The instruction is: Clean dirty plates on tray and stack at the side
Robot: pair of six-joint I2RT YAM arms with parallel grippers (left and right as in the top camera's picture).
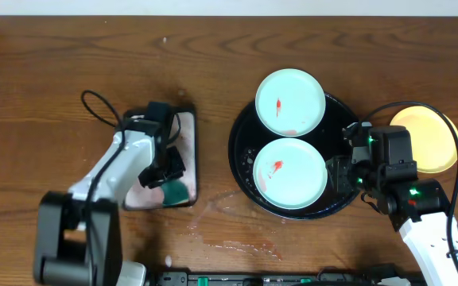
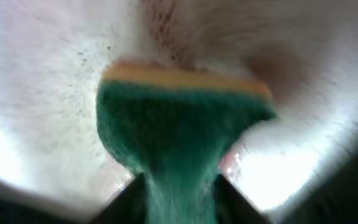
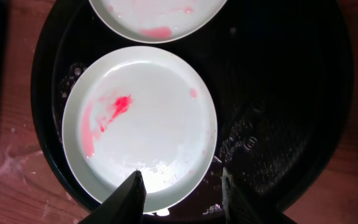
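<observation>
Two mint-blue plates with red smears lie on the black tray (image 1: 241, 147): a far one (image 1: 291, 102) and a near one (image 1: 290, 174). The pale yellow plate (image 1: 428, 140) rests on the table to the tray's right. My left gripper (image 1: 165, 176) is part open around the green sponge (image 2: 179, 143), over the small silver tray (image 1: 189, 143). My right gripper (image 1: 342, 171) is open and empty over the black tray's right side. In the right wrist view its fingers (image 3: 182, 190) straddle the near plate's (image 3: 142, 121) rim, above the tray (image 3: 278, 93); the far plate (image 3: 157, 15) shows at the top.
Water drops and smears (image 1: 229, 226) wet the wooden table in front of the black tray. Cables run beside both arms. Equipment lines the table's front edge (image 1: 261, 278).
</observation>
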